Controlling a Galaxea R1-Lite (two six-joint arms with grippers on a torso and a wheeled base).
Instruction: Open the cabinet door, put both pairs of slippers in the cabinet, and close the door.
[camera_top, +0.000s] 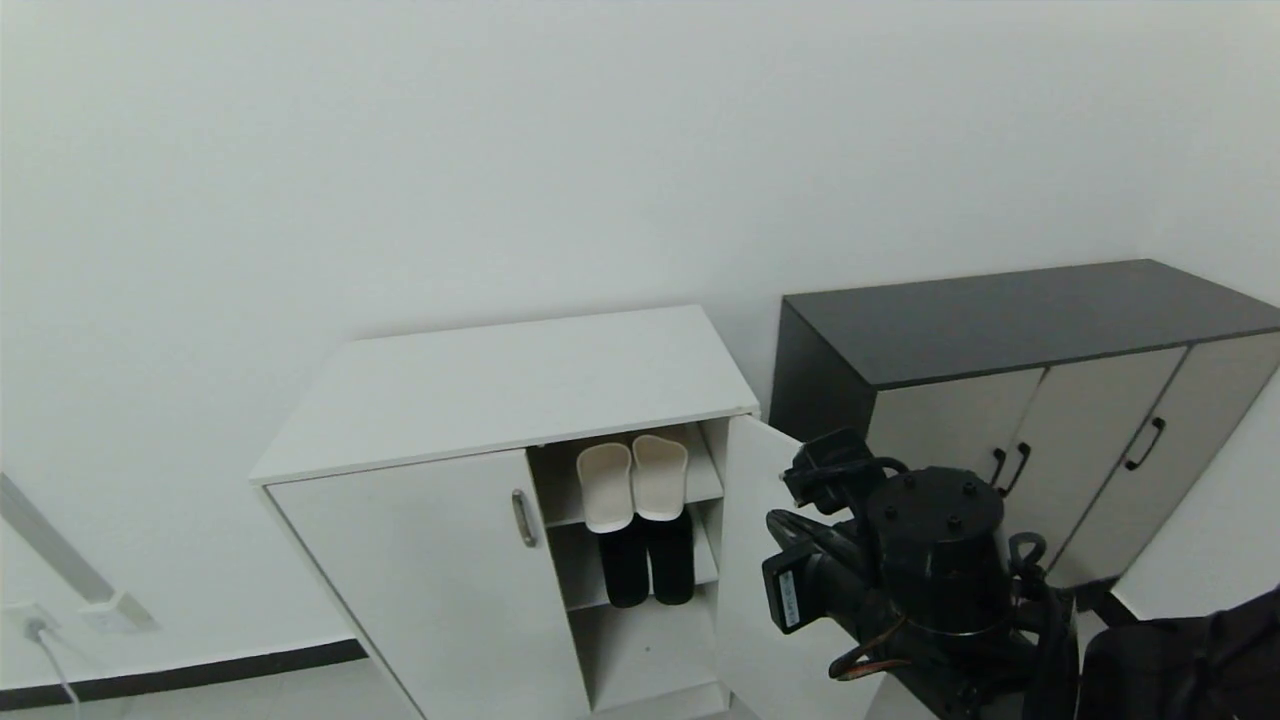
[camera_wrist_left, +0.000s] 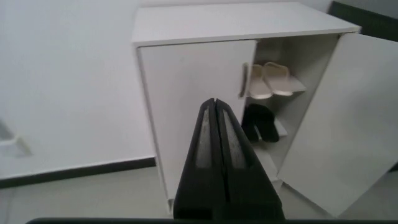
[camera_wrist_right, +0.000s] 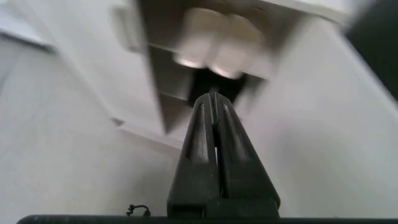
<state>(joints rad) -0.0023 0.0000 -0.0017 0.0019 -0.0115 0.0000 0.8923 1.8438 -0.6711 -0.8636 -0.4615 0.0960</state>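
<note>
Head: cabinet (camera_top: 500, 390), right door (camera_top: 750, 560) open; white slippers (camera_top: 632, 480) on upper shelf, black slippers (camera_top: 648, 565) on the shelf below. Right arm (camera_top: 900, 560) hides part of door.
L wrist: left gripper (camera_wrist_left: 214, 102) fingers pressed together, empty.
R wrist: right gripper (camera_wrist_right: 213, 96) same, empty; slippers blurred.

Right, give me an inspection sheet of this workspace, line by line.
Surface: pale floor in front of the cabinet.
Job's things: white cabinet, left door shut, right door swung open; white slippers on the upper shelf, black slippers on the shelf below.
Clutter: nothing seen.
Grippers: left pincer shut, holding nothing, facing the cabinet; right pincer shut, holding nothing, facing the shelves.
Cables: white cable hanging from a wall socket.
Surroundings: plain white wall; dark-topped cabinet beside the white one, doors shut.
</note>
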